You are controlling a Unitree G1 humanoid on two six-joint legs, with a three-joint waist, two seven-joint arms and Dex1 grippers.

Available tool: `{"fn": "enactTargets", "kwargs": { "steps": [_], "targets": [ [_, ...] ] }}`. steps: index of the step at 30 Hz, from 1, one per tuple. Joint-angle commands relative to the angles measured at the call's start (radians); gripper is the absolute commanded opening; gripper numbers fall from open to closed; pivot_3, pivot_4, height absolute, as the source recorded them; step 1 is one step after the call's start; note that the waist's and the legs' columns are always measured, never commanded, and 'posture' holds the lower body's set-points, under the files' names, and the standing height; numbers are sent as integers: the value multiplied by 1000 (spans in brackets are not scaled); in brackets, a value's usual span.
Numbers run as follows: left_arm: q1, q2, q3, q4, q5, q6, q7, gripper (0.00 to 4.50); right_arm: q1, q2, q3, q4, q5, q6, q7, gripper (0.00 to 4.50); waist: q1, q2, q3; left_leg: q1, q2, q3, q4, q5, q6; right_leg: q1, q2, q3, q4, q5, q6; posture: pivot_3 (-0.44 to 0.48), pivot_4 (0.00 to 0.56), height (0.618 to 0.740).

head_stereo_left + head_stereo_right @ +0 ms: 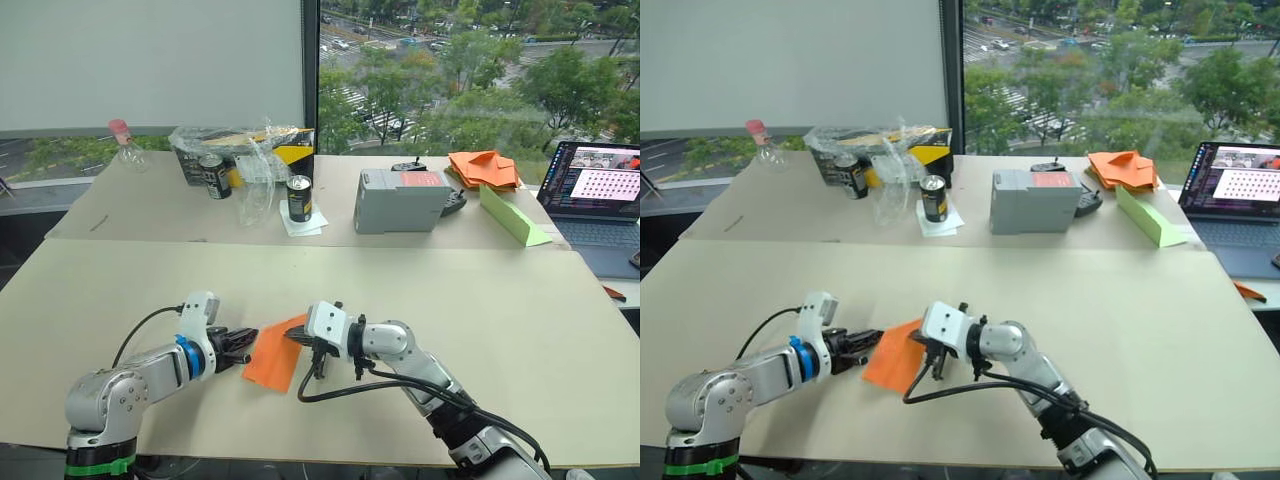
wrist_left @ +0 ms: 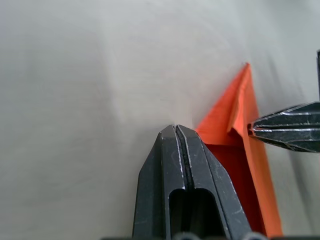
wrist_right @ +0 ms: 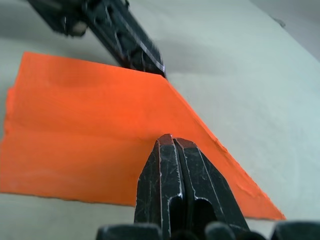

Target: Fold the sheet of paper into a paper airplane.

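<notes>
From the head camera, the folded sheet of paper (image 1: 274,358) is lying near the front of a beige table (image 1: 520,330), with a cluttered second table (image 1: 150,205) standing by the window (image 1: 470,70). In the left wrist view, the left gripper (image 2: 181,131), fingers clenched, is beside the sheet's edge. In the right wrist view, the right gripper (image 3: 171,141) is pressing its tip on the sheet's face.

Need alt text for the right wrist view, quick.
The right gripper, fingers shut, presses its tip on the folded orange sheet of paper lying on the pale table. The left gripper meets the sheet's far edge.
</notes>
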Motion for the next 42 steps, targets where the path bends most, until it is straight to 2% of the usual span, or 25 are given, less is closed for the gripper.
{"fn": "enactTargets", "kwargs": {
  "steps": [1,6,12,17,22,30,38,42],
  "targets": [
    [-23,9,41,3,-6,9,23,0,-21,9,13,-5,-19,-17,-7,17,0,0,0,0,0,0,0,0,0,0,0,0,0,0,0,0,150,740],
    [-64,-11,81,-4,-39,30,50,0,-22,15,24,3,-37,-16,-8,17,0,0,0,-3,0,0,0,0,0,-3,0,0,0,0,0,0,150,740],
    [-125,-61,115,-73,-160,107,69,0,-30,21,37,28,-81,-6,-37,17,-1,0,0,-7,0,0,0,2,-4,-7,0,0,2,0,0,0,150,740],
    [-118,-52,90,-106,-208,142,71,0,-33,26,32,33,-85,-2,-45,17,-3,0,0,-7,0,0,0,2,-4,-7,0,0,3,0,0,0,150,740],
    [-41,11,-30,-97,-123,93,39,0,-32,25,21,25,-85,7,-54,17,-3,0,0,-7,0,0,0,3,-5,-7,0,1,3,0,0,0,150,740],
    [-10,38,-150,5,-10,-11,-5,0,-23,18,14,6,-80,23,-62,17,3,0,0,-6,0,0,0,3,-5,-7,0,0,3,0,0,0,150,740],
    [-5,37,-209,66,41,-76,-37,0,6,-8,-6,-70,-54,74,-53,17,7,1,-1,-5,0,0,0,3,-5,-5,0,0,3,0,0,0,150,740],
    [6,36,-220,76,50,-87,-44,0,29,-24,-56,-168,14,169,-18,17,6,1,-1,-5,0,0,0,3,-5,-5,0,0,3,0,0,0,150,740]
  ]
}}
